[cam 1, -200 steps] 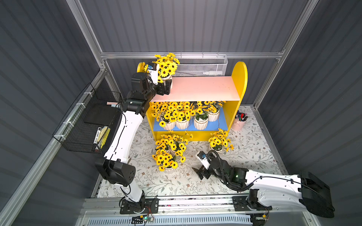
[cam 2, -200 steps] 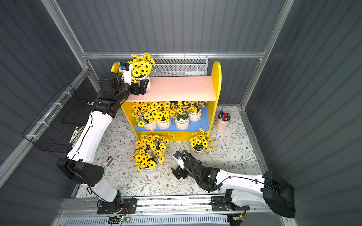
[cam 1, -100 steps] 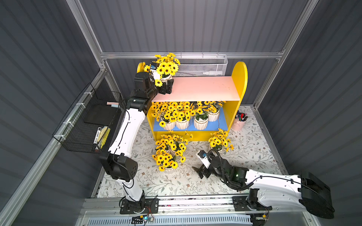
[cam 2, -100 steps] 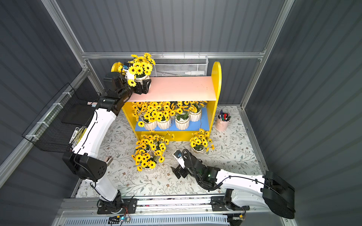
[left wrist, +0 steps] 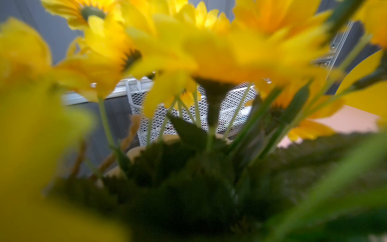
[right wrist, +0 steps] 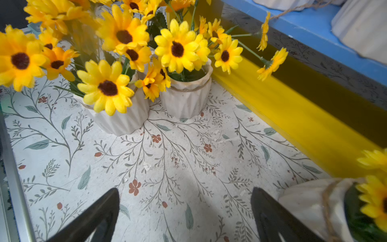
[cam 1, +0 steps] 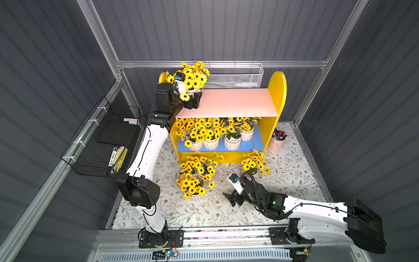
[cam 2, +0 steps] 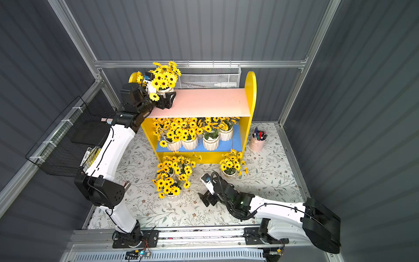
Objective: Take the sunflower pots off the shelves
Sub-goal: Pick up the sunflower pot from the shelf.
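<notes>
Black wire basket [cam 1: 97,145], left gripper [cam 1: 192,102] at a sunflower pot [cam 1: 193,91] on the shelves' [cam 1: 277,90] pink upper board [cam 1: 233,102], fingers half hidden by blooms, grip unclear, more pots [cam 1: 210,143] on blue lower board [cam 1: 256,138], pot cluster [cam 1: 196,197] on floral mat [cam 1: 294,177], right gripper [right wrist: 184,191] fingers wide apart, lone pot [cam 1: 252,162] beside

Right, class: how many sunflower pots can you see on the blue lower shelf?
4. Three line the front of the blue board: left pot, middle pot, right pot; a fourth pot sits farther back, rightmost. Blooms may hide others.
</notes>
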Controlling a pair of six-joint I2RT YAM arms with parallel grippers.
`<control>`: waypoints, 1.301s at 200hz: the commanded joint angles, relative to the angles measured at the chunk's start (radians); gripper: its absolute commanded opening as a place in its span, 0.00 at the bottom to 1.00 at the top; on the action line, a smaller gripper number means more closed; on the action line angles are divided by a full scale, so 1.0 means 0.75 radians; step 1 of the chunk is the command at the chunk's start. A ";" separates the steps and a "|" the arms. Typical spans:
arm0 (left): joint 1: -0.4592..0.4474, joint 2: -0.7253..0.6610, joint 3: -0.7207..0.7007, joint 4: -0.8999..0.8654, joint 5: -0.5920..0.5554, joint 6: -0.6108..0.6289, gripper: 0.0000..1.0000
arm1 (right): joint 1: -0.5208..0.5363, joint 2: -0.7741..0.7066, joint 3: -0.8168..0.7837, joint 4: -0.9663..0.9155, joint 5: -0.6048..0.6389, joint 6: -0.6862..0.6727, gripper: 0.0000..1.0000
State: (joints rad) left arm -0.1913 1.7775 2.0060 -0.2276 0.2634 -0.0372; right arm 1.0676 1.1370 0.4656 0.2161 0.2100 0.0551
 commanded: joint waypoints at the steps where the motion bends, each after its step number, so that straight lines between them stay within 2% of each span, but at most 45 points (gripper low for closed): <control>1: 0.001 -0.035 -0.052 -0.024 0.067 0.056 0.16 | -0.006 -0.006 0.013 0.011 0.007 -0.016 0.99; 10: 0.001 -0.051 -0.074 -0.008 0.078 0.054 0.00 | -0.004 -0.014 0.019 0.005 0.011 -0.018 0.99; 58: -0.005 -0.107 -0.039 0.035 0.203 -0.006 0.00 | -0.065 -0.058 0.070 -0.046 0.095 0.004 0.99; 108: -0.026 -0.182 -0.041 0.058 0.299 -0.066 0.00 | -0.224 -0.180 0.098 -0.101 0.036 0.079 0.99; 151: -0.111 -0.275 -0.092 0.026 0.297 -0.010 0.00 | -0.297 -0.252 0.128 -0.161 -0.018 0.087 0.99; 195: -0.149 -0.286 -0.105 0.033 0.316 0.000 0.00 | -0.339 -0.261 0.125 -0.169 -0.043 0.111 0.99; 239: -0.266 -0.320 -0.095 -0.016 0.344 0.009 0.00 | -0.404 -0.299 0.147 -0.228 -0.051 0.132 0.98; 260: -0.322 -0.380 -0.175 -0.028 0.338 0.020 0.00 | -0.453 -0.328 0.162 -0.267 -0.076 0.159 0.98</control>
State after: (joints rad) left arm -0.3889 1.5917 1.9148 -0.2882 0.4919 -0.0486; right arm 0.7631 0.9207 0.5449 0.0586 0.1791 0.1425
